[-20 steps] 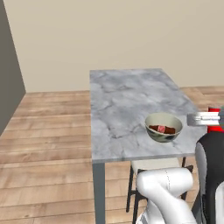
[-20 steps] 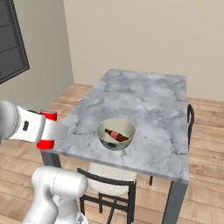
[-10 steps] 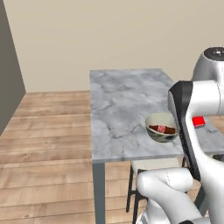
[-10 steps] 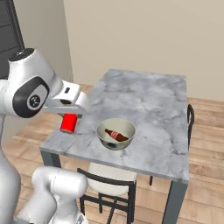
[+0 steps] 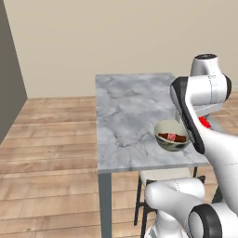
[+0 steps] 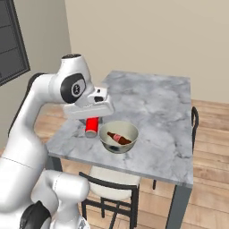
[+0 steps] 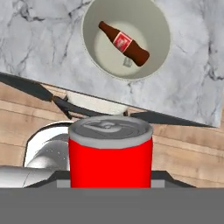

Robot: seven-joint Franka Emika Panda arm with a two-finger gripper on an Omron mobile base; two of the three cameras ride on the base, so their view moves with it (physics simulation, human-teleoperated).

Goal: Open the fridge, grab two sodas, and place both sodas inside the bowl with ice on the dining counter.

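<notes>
One soda, the brown bottle (image 7: 124, 43), already lies on its side in the bowl (image 7: 162, 61); the other, the red can (image 7: 110, 152), is clamped in the gripper (image 6: 92, 126), which hangs above the near edge of the table (image 6: 156, 107). From the gripper, the bowl sits just ahead and a little to one side, not directly underneath.

That offset is the main risk. Judging from the hand view, the can is over the table edge and the chair (image 6: 107, 181) below, so letting go here would probably drop it onto the rim of the bowl, the marble, or past the edge to the floor. A can that lands upright on the bottle could also tip and roll out, or knock the bowl along the smooth top. The arm's wrist passes close over the bowl in the left base view, so a low sweep might nudge it.

The gripper is spread wide around the can's body; the fingertips themselves are hidden behind it, so how squarely they bite is hard to say. Nothing else touches it.
</notes>
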